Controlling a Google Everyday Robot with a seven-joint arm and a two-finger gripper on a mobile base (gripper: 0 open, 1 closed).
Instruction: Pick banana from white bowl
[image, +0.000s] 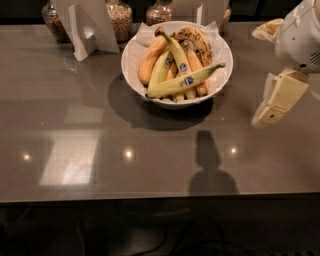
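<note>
A: Entry one, arm?
B: White arm (301, 37), rounded casing, upper right of view, cut off by the frame edge.
A: Entry two, gripper?
B: Cream gripper (274, 102), hung just below the arm, slanting down and leftward, poised over the worktop (150, 165), right side.
</note>
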